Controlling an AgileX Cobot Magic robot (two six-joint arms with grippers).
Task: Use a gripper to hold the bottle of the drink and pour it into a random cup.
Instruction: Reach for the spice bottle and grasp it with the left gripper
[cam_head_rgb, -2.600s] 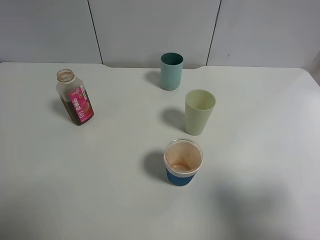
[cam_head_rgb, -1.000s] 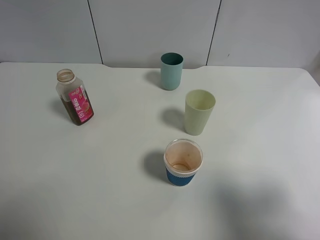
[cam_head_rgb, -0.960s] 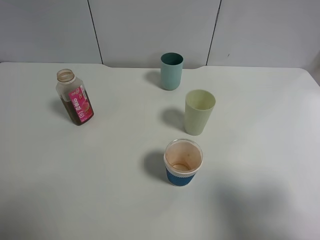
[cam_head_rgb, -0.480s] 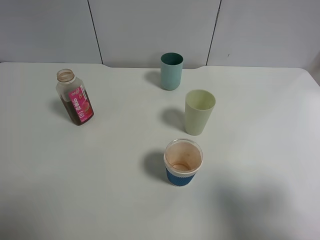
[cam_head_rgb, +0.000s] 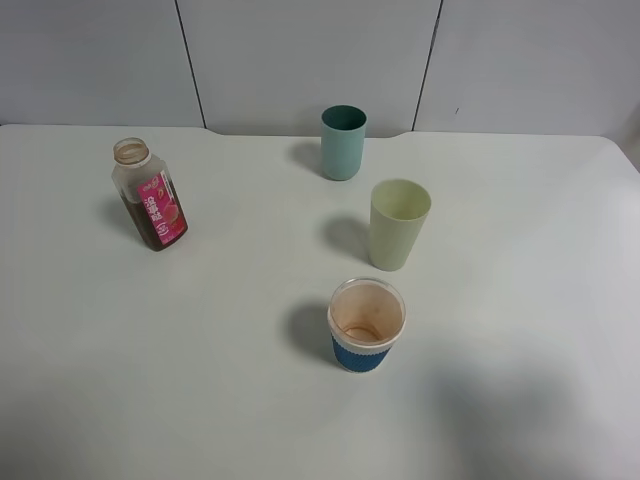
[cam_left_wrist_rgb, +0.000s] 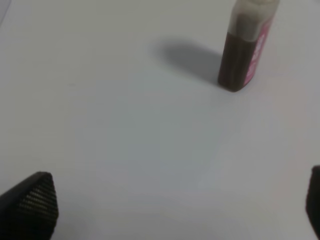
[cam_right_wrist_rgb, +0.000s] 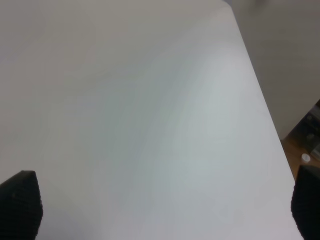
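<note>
White worktop (cam_right_wrist_rgb: 125, 110) fills most of the view. The right hand (cam_right_wrist_rgb: 160, 212) hangs over it, its two dark fingertips (cam_right_wrist_rgb: 20, 205) spread wide apart. Brown floor (cam_right_wrist_rgb: 294, 149) shows beyond the worktop's edge.

Black fingertips (cam_left_wrist_rgb: 30, 206) on the left gripper (cam_left_wrist_rgb: 172, 207), one pad finely cross-hatched; the right gripper (cam_right_wrist_rgb: 162, 207) shows the same dark, blunt tips.

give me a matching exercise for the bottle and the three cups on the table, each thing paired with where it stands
Things:
1. clear plastic bottle with a pink label
2. light teal plastic tumbler
3. pale yellow-green plastic tumbler
4. white cup with a blue sleeve

Places:
A. rearmost of the three cups
B. frontmost of the three cups, stained inside
C. alone on the left, uncapped
D. middle of the three cups

Pairs: 1-C, 2-A, 3-D, 4-B
</note>
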